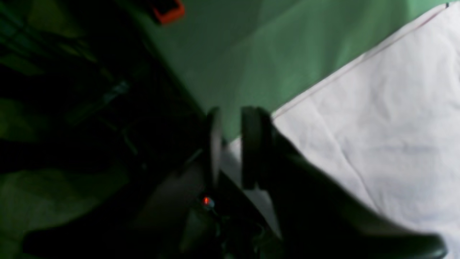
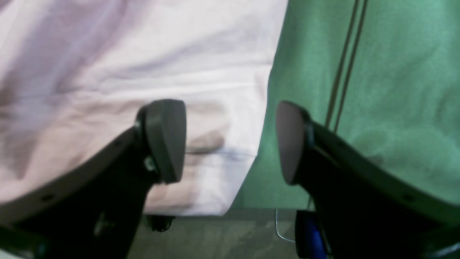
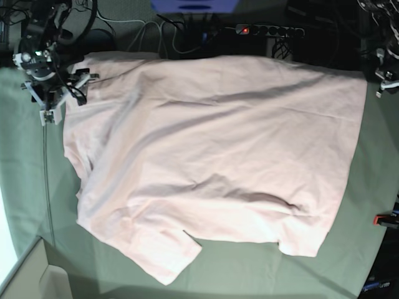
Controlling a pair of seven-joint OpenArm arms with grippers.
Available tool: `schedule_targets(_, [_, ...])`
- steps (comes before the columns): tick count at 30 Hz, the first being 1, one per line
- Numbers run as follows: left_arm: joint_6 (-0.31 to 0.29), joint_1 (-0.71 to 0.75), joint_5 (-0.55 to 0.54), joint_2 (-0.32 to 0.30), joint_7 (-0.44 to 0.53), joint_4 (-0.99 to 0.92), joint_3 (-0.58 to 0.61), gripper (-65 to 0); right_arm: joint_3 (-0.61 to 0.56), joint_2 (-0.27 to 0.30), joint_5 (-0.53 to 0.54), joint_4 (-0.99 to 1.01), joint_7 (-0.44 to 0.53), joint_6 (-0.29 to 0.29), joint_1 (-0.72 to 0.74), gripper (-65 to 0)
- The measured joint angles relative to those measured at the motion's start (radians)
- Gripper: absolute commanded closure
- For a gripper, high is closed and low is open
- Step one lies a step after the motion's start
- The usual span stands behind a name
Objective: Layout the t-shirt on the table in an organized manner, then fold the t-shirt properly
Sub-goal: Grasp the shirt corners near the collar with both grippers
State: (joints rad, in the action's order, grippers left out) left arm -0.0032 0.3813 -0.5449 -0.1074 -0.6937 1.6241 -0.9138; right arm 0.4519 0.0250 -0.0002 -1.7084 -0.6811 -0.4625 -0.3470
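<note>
The pale pink t-shirt [image 3: 212,149] lies spread wide over the grey-green table [image 3: 249,271], creased, with no lettering showing. At the table's far left corner, my right gripper [image 2: 228,122] stands open: one finger is over the t-shirt [image 2: 143,54], the other over bare table [image 2: 395,90], and the shirt's edge runs between them. That gripper [image 3: 59,99] sits by the shirt's far left corner. At the far right, my left gripper [image 1: 233,115] has its fingers a narrow gap apart, just above a corner of the t-shirt [image 1: 377,126], with green table [image 1: 251,54] showing in the gap. It [image 3: 381,81] is at the table's right edge.
A red clamp [image 1: 169,12] grips the table edge near the left gripper, and another clamp [image 3: 385,219] shows on the right side. A power strip [image 3: 268,29] and cables lie behind the table. A dark seam [image 2: 345,64] runs down the table cloth. A pale box [image 3: 25,277] sits at the near left.
</note>
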Motion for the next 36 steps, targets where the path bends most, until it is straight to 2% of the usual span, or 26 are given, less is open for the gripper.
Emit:
schedule_targets(6, [-0.001,-0.002,0.000,-0.009,-0.041,-0.075,0.006,-48.5,0.000,0.000,0.000,-0.002,0.001,0.000,-0.013,-40.1])
schedule_targets(8, [-0.001,-0.002,0.000,-0.009,-0.039,-0.114,0.006,-53.8,0.000,-0.001,-0.001,-0.010,-0.002,0.000,-0.023,-40.1])
schedule_targets(11, [-0.008,-0.003,0.011,-0.022,-0.037,-0.156,0.041,-53.9,0.000,-0.003,-0.003,-0.015,0.000,0.000,-0.030,-40.1])
schedule_targets(15, [-0.156,-0.023,0.008,-0.049,-0.032,-0.198,0.114,-53.9,0.000,-0.003,0.000,-0.015,0.000,0.000,-0.030,-40.0])
schedule_targets(19, [-0.165,-0.027,0.017,-0.048,-0.011,-0.241,0.117,-54.1,0.000,-0.003,0.000,-0.015,0.001,0.000,-0.032,-40.0])
schedule_targets(26, [-0.162,-0.041,0.145,-0.042,0.093,-0.274,0.117,-54.2,0.001,-0.003,-0.002,-0.016,0.001,0.000,-0.049,-39.9])
schedule_targets(36, [-0.185,-0.079,0.135,-0.059,0.116,-0.373,0.112,-53.9,0.001,-0.003,-0.001,-0.016,0.000,-0.001,-0.047,-39.9])
